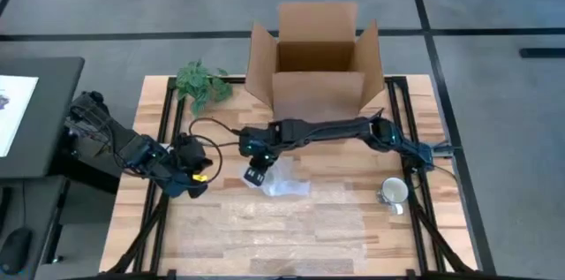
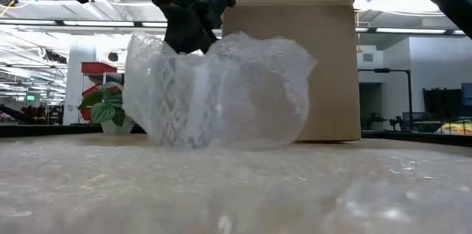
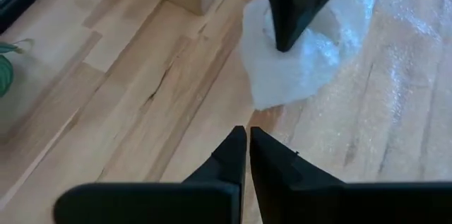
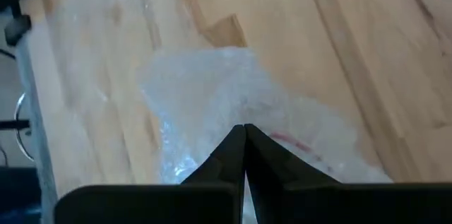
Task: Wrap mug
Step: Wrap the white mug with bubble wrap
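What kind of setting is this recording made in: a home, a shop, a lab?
Most likely a robotics lab or workshop bay set up for packing. A slatted wooden worktable stands on grey floor marked with dark tape lines, an open brown cardboard box waits at its back edge, and the low view shows industrial ceiling strip lights.

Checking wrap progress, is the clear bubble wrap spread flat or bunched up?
Bunched up: the clear bubble wrap stands crumpled, pinched by the right gripper.

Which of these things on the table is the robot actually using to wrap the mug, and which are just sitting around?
Part of the job:
- mug, inside the bubble wrap
- bubble wrap, crumpled mid-table
- right tool, pinching the wrap
- left tool, shut and empty, beside the wrap

Just lying about:
- other mug, standing bare near the right edge
- cardboard box, open, at the back
- plant sprig, back left
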You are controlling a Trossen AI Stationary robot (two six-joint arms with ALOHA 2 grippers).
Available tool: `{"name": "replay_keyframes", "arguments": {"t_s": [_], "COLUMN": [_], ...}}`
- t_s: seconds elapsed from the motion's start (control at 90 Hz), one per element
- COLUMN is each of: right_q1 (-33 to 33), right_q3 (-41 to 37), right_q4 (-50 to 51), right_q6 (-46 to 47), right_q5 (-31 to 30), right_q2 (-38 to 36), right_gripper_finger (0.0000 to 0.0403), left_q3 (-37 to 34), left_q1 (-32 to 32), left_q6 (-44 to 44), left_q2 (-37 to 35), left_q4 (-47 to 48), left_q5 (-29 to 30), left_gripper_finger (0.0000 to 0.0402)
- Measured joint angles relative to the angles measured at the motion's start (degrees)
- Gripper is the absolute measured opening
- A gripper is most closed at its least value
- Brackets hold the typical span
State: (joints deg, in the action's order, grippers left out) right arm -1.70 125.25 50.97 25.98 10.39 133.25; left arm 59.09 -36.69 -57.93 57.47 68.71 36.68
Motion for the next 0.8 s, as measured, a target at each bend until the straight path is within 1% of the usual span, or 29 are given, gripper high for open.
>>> {"name": "replay_keyframes", "arguments": {"t_s": [0.167, 0.356, 0.544, 0.8], "right_q1": [-0.6, 0.3, 0.3, -0.7], "right_q3": [0.0, -0.1, -0.1, 0.0], "right_q4": [0.9, 1.3, 5.3, 4.3], "right_q6": [-1.1, -1.2, -1.6, -2.1], "right_q5": [-2.7, -3.0, -2.9, -2.9], "right_q2": [0.0, 0.0, -0.5, 4.6], "right_gripper_finger": [0.0, 0.0, 0.0, 0.0], "left_q3": [0.0, 0.0, 0.0, 0.0], "left_q1": [0.0, 0.0, 0.0, 0.0], "left_q6": [0.0, -0.3, -0.4, -0.4], "left_q2": [0.0, 0.0, 0.0, 0.0], "left_q4": [0.0, 0.0, 0.0, 0.0], "left_q5": [0.3, 0.3, 0.2, 0.2], "left_gripper_finger": [0.0, 0.0, 0.0, 0.0]}}
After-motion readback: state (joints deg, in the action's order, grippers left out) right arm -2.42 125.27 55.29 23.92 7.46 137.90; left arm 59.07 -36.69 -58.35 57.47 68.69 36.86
